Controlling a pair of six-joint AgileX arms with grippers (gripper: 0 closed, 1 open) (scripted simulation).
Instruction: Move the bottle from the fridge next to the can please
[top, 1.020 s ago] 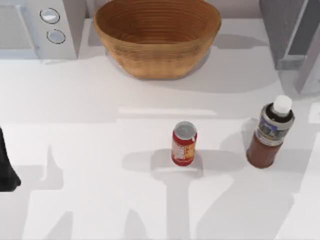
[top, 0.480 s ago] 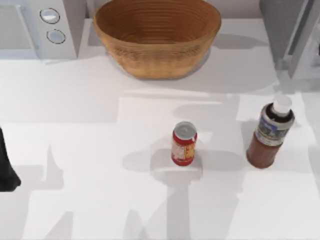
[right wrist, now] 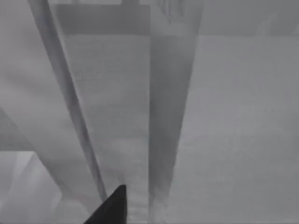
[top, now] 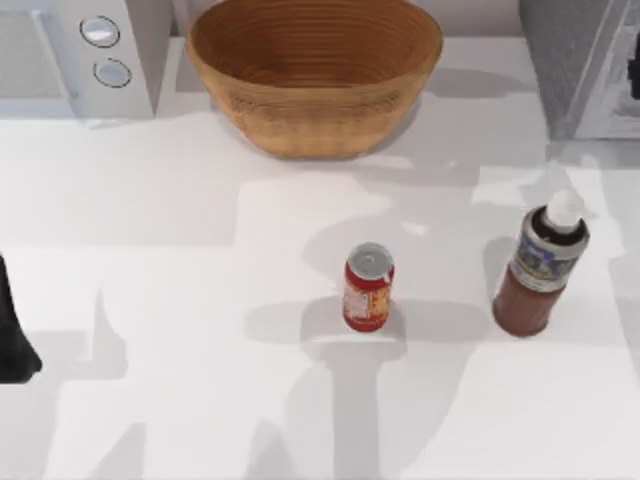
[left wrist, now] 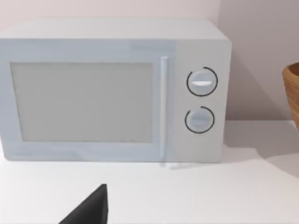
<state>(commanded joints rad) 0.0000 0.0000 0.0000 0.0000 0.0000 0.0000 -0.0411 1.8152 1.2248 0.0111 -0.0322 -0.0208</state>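
Observation:
The dark brown bottle (top: pixel 540 265) with its white cap stands upright on the table, outside the fridge (top: pixel 562 60) and in front of it. The red can (top: pixel 368 288) stands upright near the table's middle, to the bottle's left with a gap between them. The fridge's glass door (top: pixel 612 100) lies close against the cabinet. The right wrist view looks closely at grey fridge panels (right wrist: pixel 224 116), with one dark fingertip (right wrist: pixel 112 207) of my right gripper low in the picture. My left gripper (top: pixel 12 345) is parked at the table's left edge, facing the microwave (left wrist: pixel 112 91).
A white microwave (top: pixel 85 50) with two round knobs stands at the back left. A large woven basket (top: pixel 315 70) sits at the back centre. Open tabletop (top: pixel 180 300) stretches left of the can and along the front.
The fridge's glass door has swung in toward the cabinet, and the shadows on the table have shifted with it. Bottle, can and left arm have not moved.

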